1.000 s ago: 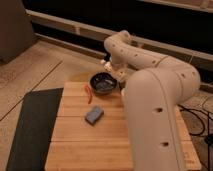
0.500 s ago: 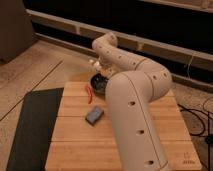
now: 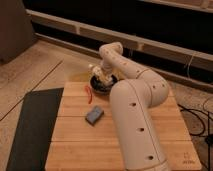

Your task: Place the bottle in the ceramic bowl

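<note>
The dark ceramic bowl stands at the far edge of the wooden table. My gripper is at the end of the white arm, right over the bowl's far left part. A whitish-cream thing, the bottle, shows at the gripper just above the bowl's rim. I cannot tell whether it is held or resting in the bowl. The arm hides the bowl's right side.
A thin red object lies just in front of the bowl on its left. A flat blue-grey block lies mid-table. A dark mat lies left of the table. My large white arm covers the table's right half.
The arm has swung left from beside the bowl to over it, and the gripper with the whitish bottle now sits low over the bowl. The block and the red object have not moved.
</note>
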Action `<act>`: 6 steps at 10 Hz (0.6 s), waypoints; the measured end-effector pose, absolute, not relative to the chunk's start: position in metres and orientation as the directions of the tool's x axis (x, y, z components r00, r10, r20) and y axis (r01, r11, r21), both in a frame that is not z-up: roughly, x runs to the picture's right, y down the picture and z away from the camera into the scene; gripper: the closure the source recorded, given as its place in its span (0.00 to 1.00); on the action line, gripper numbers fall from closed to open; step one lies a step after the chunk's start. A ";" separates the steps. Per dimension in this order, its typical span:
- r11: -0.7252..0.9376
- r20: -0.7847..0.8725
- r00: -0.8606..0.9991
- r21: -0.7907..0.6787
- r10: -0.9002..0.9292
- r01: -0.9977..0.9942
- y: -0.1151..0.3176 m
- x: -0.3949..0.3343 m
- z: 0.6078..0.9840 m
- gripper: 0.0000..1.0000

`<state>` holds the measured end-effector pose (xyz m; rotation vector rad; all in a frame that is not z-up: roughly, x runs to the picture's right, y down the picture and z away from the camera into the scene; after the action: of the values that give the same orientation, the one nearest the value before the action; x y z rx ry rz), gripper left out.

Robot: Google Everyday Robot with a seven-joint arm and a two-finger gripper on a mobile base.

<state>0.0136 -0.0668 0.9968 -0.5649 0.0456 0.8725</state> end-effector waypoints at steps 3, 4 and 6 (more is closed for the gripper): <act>0.508 -0.261 0.654 -0.453 0.710 -0.733 -0.067 0.010 0.997 0.95; 0.508 -0.261 0.653 -0.452 0.711 -0.733 -0.067 0.011 0.997 0.95; 0.508 -0.261 0.654 -0.453 0.710 -0.733 -0.067 0.010 0.997 0.95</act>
<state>0.0103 -0.0667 0.9970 -0.5664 0.0436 0.8694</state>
